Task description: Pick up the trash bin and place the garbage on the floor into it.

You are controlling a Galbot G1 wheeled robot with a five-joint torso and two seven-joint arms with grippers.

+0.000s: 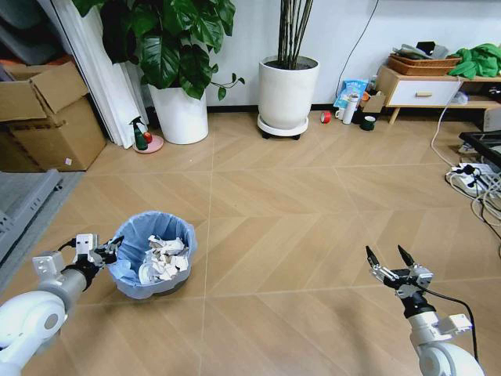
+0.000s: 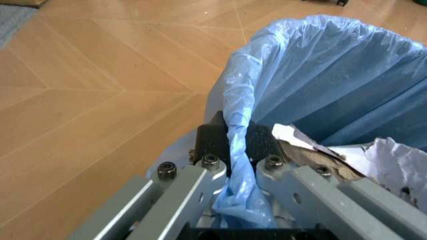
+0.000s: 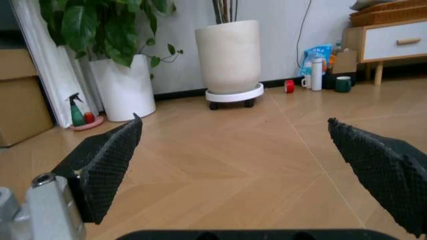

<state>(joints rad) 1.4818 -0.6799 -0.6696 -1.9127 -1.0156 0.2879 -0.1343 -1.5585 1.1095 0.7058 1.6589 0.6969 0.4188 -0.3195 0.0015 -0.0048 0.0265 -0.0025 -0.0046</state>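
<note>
Bin: trash bin (image 1: 151, 254) on the floor at left, blue liner (image 2: 320, 75) draped over rim, crumpled white paper (image 1: 164, 257) already inside.
Left claw (image 1: 108, 251): clamped on the bin's rim, liner pinched between black pads (image 2: 213, 140).
Right claw (image 1: 390, 257): spread wide, empty, hovering low over bare floor at right.
Risk: likely liner slip or tear on a lift, since thin plastic sits in the grip; bin could tilt and spill paper.
Surroundings: white plant pots (image 1: 288, 92), spray bottle (image 1: 139, 134), cardboard boxes (image 1: 48, 117), red tape roll (image 1: 326, 117), cables (image 1: 473, 176), all well apart.
Obstructions: none near the bin.
</note>
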